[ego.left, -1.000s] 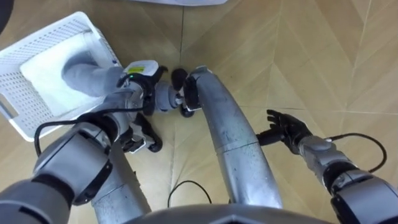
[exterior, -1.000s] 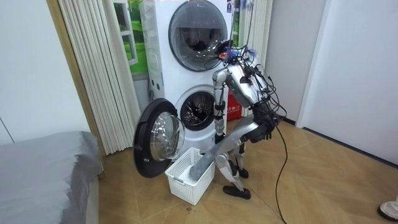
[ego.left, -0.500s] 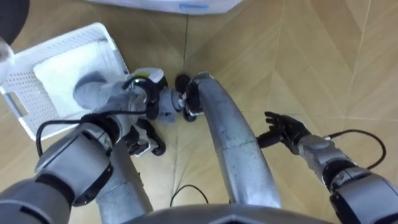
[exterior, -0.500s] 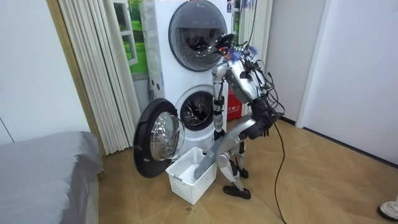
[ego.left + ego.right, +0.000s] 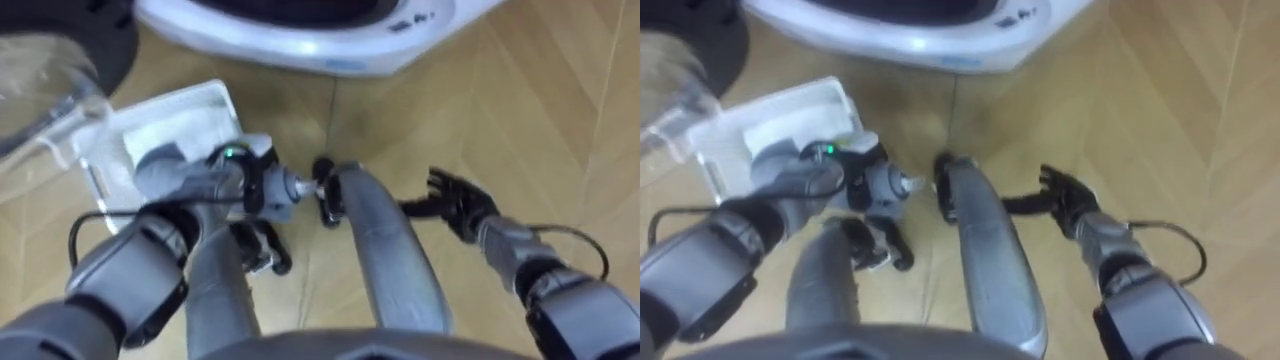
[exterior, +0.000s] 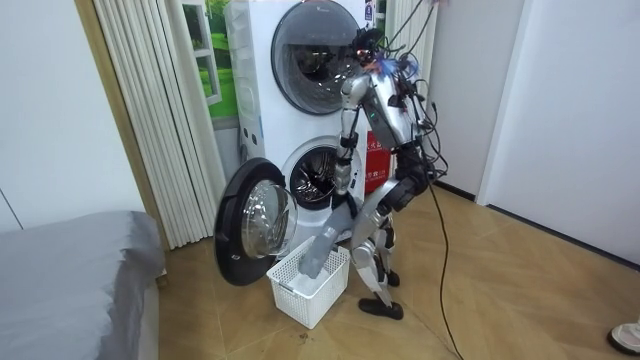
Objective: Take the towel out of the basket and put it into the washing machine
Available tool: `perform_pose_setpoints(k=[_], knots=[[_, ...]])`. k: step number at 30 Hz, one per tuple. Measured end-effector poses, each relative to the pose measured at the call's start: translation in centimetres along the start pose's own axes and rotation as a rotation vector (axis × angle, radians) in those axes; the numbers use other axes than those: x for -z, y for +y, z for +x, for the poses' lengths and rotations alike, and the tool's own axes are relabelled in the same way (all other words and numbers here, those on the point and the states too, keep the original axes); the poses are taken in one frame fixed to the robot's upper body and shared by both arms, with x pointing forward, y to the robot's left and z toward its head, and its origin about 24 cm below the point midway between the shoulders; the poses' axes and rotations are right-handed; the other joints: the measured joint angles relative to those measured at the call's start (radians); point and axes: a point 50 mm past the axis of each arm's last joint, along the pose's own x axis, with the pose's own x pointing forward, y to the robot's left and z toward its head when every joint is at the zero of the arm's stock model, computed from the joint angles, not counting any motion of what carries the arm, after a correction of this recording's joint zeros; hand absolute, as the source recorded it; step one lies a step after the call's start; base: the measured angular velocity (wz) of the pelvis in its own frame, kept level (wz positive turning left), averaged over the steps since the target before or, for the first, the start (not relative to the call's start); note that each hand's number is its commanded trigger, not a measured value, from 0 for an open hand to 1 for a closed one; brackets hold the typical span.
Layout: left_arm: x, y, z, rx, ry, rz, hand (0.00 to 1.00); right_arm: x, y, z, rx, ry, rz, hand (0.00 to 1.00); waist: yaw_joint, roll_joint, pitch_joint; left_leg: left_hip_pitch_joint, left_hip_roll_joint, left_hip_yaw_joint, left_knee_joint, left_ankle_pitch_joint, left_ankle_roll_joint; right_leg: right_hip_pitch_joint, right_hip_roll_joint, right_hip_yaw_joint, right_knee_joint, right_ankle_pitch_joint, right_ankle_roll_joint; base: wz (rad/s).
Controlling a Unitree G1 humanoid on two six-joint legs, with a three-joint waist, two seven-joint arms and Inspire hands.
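far left, the round glass door (image 5: 45,85) of the washing machine (image 5: 300,40) stands open, and the machine's white front runs across the top ahead of me. just beside the door the white basket (image 5: 150,115) sits on the wood floor (image 5: 560,90). my left hand (image 5: 248,178) is at the basket's near corner, fingers clamped on the grey towel (image 5: 175,178). in the room view the towel hangs from that hand with its lower end down in the basket. further right, my right hand (image 5: 455,200) is out over the floor, fingers spread apart, holding nothing. i stand just in front of the lower machine.
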Motion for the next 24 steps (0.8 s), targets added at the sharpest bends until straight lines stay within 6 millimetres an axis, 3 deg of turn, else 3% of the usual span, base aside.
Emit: perform_pose_setpoints(k=[8,12,14,19,22,24], knots=[[0.1,1.8,-0.2,-0.217,-0.028,-0.222,1.00,1.0,-0.3,-0.2,0.021,0.023,-0.011,0.00,0.057,0.000,0.0003,0.102,-0.014,0.007,-0.084,0.022,0.004,0.103,-0.002,-0.005,-0.078,0.015,0.016,0.01],[-0.7,2.8,-0.3,-0.310,-0.070,-0.482,1.00,-0.1,-0.3,-0.1,0.038,-0.015,-0.090,0.00,0.102,0.001,0.0002,0.109,-0.017,0.011,-0.103,0.028,0.007,0.111,0.000,-0.003,-0.099,0.028,0.021,-0.02],[-1.1,3.0,-0.5,-0.330,-0.096,-0.585,1.00,-1.4,0.5,0.1,0.015,-0.082,-0.112,0.00,0.123,0.000,0.0001,0.109,-0.017,0.013,-0.105,0.029,0.007,0.109,-0.001,-0.004,-0.100,0.028,0.022,0.00],[-3.7,2.9,-0.9,-0.301,-0.213,-0.917,1.00,-5.5,5.9,0.5,-0.139,-0.277,-0.242,0.00,0.181,-0.004,-0.0023,0.127,-0.018,0.019,-0.108,0.031,0.005,0.122,-0.005,-0.011,-0.099,0.027,0.020,0.00],[-4.7,3.4,-1.2,-0.269,-0.295,-1.053,1.00,-6.4,7.9,0.3,-0.212,-0.337,-0.340,0.00,0.184,-0.008,-0.0041,0.131,-0.019,0.018,-0.112,0.034,0.009,0.133,-0.010,-0.019,-0.107,0.028,0.021,0.05],[-4.9,3.7,-1.3,-0.250,-0.333,-1.128,1.00,-6.3,8.2,0.3,-0.228,-0.332,-0.365,0.00,0.179,-0.011,-0.0061,0.136,-0.018,0.011,-0.112,0.035,0.010,0.148,-0.013,-0.032,-0.116,0.031,0.022,0.11]])
